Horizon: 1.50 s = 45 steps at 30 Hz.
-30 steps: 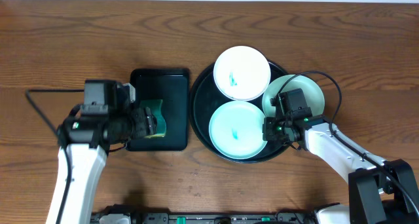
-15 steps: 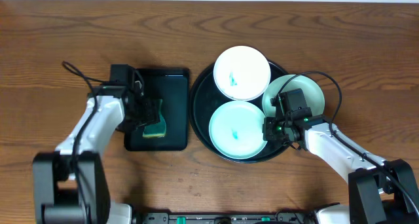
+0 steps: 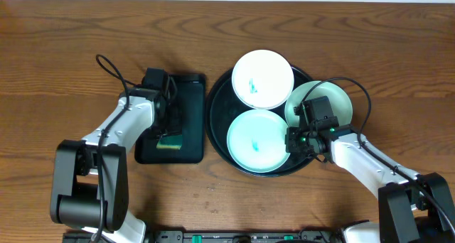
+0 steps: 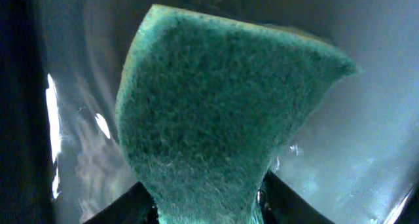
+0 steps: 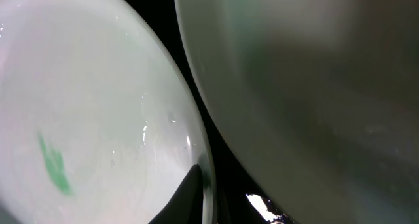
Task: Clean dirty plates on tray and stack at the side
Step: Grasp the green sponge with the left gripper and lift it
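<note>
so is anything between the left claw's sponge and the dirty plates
Nothing visible blocks it. The left claw is still open around the sponge in the rectangular tray, and only the round tray and its raised rim lie between it and the nearest plate.

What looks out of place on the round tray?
The right plate straddles the tray rim, partly out over the table, so it probably sits tilted. The back plate overlaps the tray's back rim and the front plate lies flat inside, both smeared green.
</note>
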Motion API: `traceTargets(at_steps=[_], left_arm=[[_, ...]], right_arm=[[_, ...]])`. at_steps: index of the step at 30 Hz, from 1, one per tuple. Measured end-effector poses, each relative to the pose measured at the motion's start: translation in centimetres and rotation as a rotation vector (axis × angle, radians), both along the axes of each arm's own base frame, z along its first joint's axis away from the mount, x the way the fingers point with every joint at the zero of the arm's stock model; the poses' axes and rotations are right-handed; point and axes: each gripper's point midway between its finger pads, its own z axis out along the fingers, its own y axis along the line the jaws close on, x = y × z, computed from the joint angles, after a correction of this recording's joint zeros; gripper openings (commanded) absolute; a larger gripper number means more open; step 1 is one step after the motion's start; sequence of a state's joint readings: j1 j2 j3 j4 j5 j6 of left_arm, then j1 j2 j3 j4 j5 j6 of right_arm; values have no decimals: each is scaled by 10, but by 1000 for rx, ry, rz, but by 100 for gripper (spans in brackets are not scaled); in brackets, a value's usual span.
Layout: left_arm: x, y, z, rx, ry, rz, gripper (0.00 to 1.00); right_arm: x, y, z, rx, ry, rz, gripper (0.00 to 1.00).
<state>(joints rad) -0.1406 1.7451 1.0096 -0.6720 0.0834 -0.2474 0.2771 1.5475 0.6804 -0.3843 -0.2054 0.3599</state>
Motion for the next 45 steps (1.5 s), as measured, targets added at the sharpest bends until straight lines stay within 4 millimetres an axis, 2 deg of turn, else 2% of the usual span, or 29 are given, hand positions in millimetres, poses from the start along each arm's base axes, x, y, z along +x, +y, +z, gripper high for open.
traceTargets(at_steps=[2,4,9,12,17,19,21,23,25,33,36,38,43,45], left_arm=[[-4,4,6,20,21,1,61],[-4,7,17,38,17,7,65],[8,8,52,40,-84,13,65],[9,9,59,44,-103,15,64],[12,9,44,44,-93,23,58],[9,6,29,35,-59,23,54],[7,4,12,24,-16,23,47],[5,2,-2,17,21,24,31],[4,1,-7,11,36,23,9],[-1,-1,-1,1,68,18,7],[-11,0,11,5,99,17,7],[-12,-1,27,-2,76,17,7],[8,-4,87,-35,-126,15,7],[11,-6,102,-43,-172,10,7]], right_arm=[[0,0,0,-1,3,0,9],[0,0,0,-1,2,0,9],[0,0,0,0,2,0,9],[0,0,0,0,2,0,9],[0,0,0,0,1,0,9],[0,0,0,0,1,0,9],[0,0,0,0,1,0,9],[0,0,0,0,1,0,9],[0,0,0,0,1,0,9],[0,0,0,0,1,0,10],[0,0,0,0,1,0,10],[0,0,0,0,1,0,10],[0,0,0,1,1,0,11],[0,0,0,2,0,0,11]])
